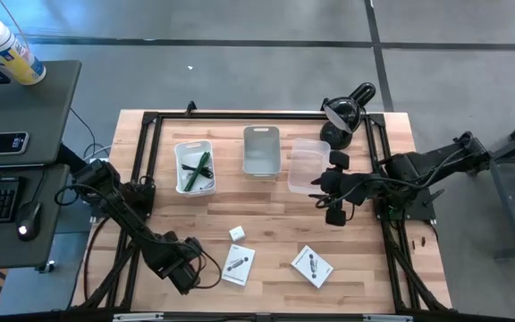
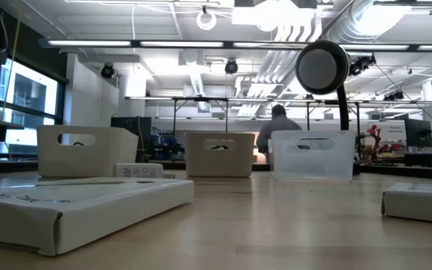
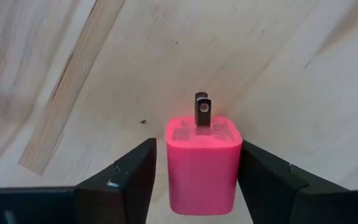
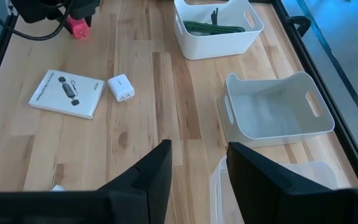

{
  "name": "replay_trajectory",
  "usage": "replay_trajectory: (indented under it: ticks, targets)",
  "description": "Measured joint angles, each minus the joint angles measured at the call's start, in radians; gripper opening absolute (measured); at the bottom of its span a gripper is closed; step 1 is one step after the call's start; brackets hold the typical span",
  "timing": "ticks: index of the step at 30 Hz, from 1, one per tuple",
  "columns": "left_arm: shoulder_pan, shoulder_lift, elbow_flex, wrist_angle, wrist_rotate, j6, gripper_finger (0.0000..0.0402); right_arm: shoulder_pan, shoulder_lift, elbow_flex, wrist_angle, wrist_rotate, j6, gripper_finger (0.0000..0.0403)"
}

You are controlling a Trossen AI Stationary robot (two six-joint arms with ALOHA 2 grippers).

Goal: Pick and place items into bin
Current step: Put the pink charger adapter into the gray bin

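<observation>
A pink block (image 3: pixel 201 168) with a metal prong on its upper end stands on the wooden table, between the two fingers of my left gripper (image 3: pixel 197 148). That gripper points down near the table's near left (image 1: pixel 179 273) and hides the block in the high view. The right wrist view shows the block (image 4: pixel 78 27) under it. My right gripper (image 4: pixel 197 168) hangs open and empty above the table, next to the clear bin (image 1: pixel 307 165). A white cube (image 1: pixel 237 233) and two white cards (image 1: pixel 238 264) (image 1: pixel 312 266) lie flat on the table. My left gripper has one finger (image 3: pixel 129 177) standing a narrow gap off the block's side. The other finger (image 3: pixel 263 177) lies right against the opposite side (image 3: pixel 236 168), and I cannot tell whether it touches. The fingers come from above and the block stands on the table.
Three bins stand in a row at the back: a white one with green pens (image 1: pixel 195 167), a grey-white one (image 1: pixel 261 149) and the clear one. A black desk lamp (image 1: pixel 342 116) stands at the back right. A black frame (image 1: pixel 141 134) borders the table.
</observation>
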Motion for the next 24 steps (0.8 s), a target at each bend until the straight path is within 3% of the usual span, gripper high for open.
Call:
replay_trajectory:
  ticks: [11, 24]
  targets:
    - [0.0, 0.0, 0.001, 0.0, -0.009, -0.004, 0.0146, 0.0, 0.0, 0.0, 0.0, 0.0, 0.0, 0.0145]
    - [0.0, 0.0, 0.001, 0.0, -0.011, -0.004, 0.0162, 0.0, 0.0, 0.0, 0.0, 0.0, -0.001, 0.0145]
